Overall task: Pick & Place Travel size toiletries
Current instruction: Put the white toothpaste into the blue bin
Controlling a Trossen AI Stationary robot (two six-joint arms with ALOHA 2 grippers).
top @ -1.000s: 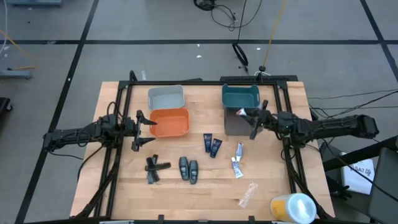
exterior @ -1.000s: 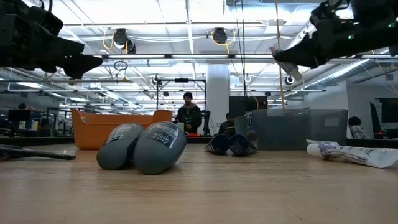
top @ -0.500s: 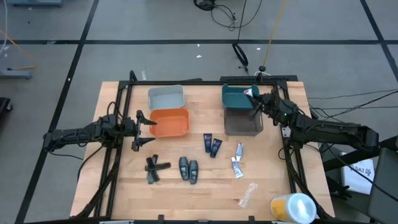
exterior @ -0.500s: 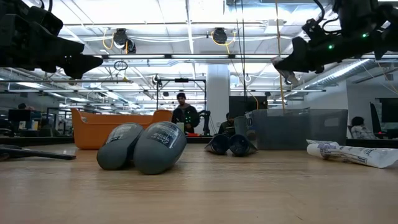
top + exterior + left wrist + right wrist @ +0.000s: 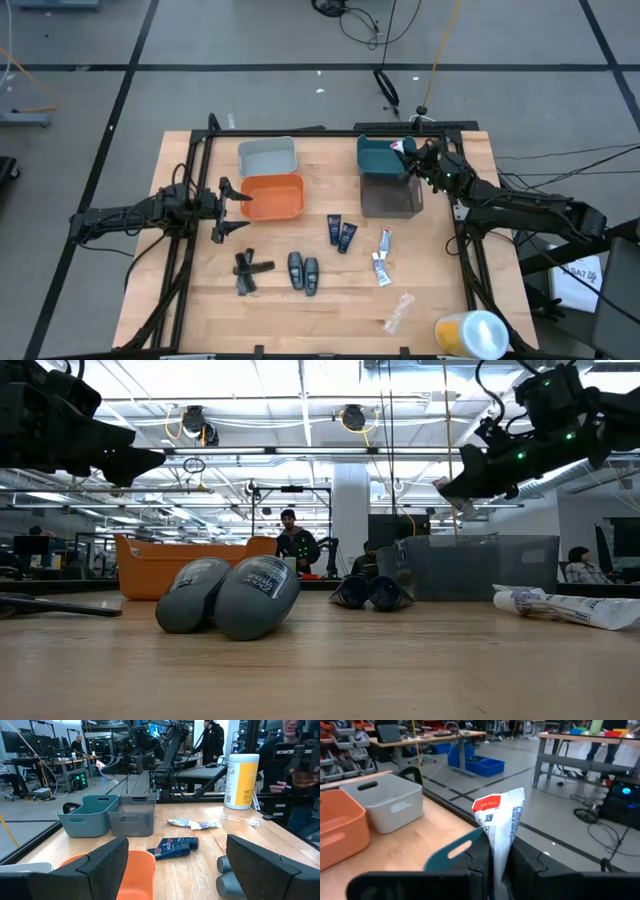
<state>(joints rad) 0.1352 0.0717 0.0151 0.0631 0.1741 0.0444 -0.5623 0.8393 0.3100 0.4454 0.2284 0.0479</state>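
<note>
My right gripper [image 5: 411, 155] [image 5: 501, 856] hangs over the teal bin [image 5: 383, 157], shut on a silvery-white tube [image 5: 501, 820] with a red patch. My left gripper [image 5: 226, 210] [image 5: 175, 870] waits open by the orange bin [image 5: 272, 197]. On the table lie two dark blue tubes [image 5: 340, 233], two silvery-white tubes [image 5: 382, 256], two dark grey oval pieces [image 5: 303, 272] [image 5: 235, 595] and thin black sticks [image 5: 248, 271]. My right gripper pinches the silvery-white tube between its two fingers at the lower part [image 5: 499, 845] of the tube. The red-marked flat end [image 5: 492, 802] juts out past the fingertips [image 5: 479, 855]. The fingers come slanting from the table's right. The tube is lifted clear, above the teal bin's rim [image 5: 455, 851].
A light grey bin [image 5: 267, 156] stands at the far side by the orange one, a dark grey bin [image 5: 390, 197] just near of the teal one. A clear wrapper [image 5: 398, 312] and a yellow-and-white cylinder [image 5: 470, 333] lie at the near right. People show in the room behind.
My right gripper has carried the silvery-white tube from above the dark grey bin toward the table's far edge, now over the teal bin, and the arm has turned from lying level across to slanting. The left arm has kept still.
</note>
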